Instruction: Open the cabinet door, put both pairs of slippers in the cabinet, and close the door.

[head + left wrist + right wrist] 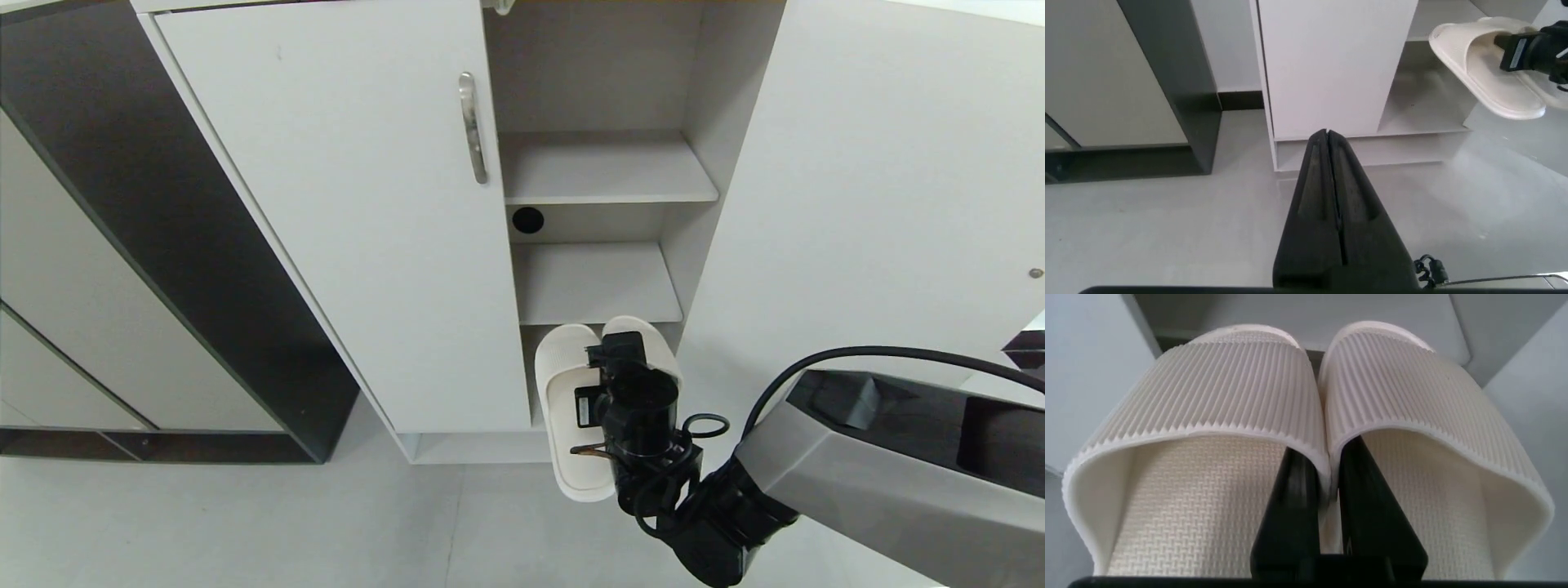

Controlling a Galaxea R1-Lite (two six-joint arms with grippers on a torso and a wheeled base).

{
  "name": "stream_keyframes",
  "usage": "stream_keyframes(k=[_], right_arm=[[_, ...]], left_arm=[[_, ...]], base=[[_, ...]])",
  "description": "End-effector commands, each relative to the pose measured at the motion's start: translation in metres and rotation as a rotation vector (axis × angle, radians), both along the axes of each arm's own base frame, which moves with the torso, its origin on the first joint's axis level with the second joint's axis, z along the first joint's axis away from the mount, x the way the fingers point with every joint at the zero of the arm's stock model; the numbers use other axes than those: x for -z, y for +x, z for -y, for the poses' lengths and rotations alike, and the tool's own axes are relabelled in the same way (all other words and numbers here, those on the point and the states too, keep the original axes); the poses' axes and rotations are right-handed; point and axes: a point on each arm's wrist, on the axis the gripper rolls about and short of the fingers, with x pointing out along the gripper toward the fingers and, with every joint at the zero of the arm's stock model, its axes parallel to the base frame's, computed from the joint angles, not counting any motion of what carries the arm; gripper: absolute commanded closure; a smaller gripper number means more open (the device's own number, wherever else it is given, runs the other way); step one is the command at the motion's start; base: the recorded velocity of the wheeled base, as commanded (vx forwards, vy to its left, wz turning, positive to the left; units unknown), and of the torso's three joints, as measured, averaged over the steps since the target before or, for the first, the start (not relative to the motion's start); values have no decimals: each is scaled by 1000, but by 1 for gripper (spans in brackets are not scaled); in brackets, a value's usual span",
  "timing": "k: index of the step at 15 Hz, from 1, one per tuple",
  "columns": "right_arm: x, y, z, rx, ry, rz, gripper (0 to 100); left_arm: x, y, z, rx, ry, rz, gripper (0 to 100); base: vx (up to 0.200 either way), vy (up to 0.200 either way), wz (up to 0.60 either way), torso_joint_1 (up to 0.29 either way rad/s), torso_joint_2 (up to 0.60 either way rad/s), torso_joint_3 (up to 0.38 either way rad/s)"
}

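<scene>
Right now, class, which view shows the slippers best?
The right wrist view: both ribbed straps of the slippers show close up, pinched by the right gripper. In the head view that gripper partly covers them; the left wrist view shows them farther off.

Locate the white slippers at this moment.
Head view, right of centre: the white slippers are clamped in the right gripper, off the floor, before the open cabinet's bottom compartment.

The slippers (1208, 400) look ribbed, matt rubber; the cabinet door (343, 204) smooth and matt, its handle (472, 126) shiny metal.
</scene>
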Motion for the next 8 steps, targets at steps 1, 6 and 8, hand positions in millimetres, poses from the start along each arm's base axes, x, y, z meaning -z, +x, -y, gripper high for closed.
stream_keyframes(k=[1, 6, 8], right_arm=[[4, 3, 2, 9, -5, -5, 100], [3, 6, 6, 19, -5, -5, 100], [3, 6, 6, 19, -5, -5, 100]], left_arm=[[0, 0, 0, 0, 1, 0, 100], [0, 0, 0, 0, 1, 0, 100], [0, 0, 0, 0, 1, 0, 100]], base=[[0, 0, 0, 0, 0, 0], [120, 0, 0, 0, 0, 2], [200, 0, 0, 2, 2, 0]])
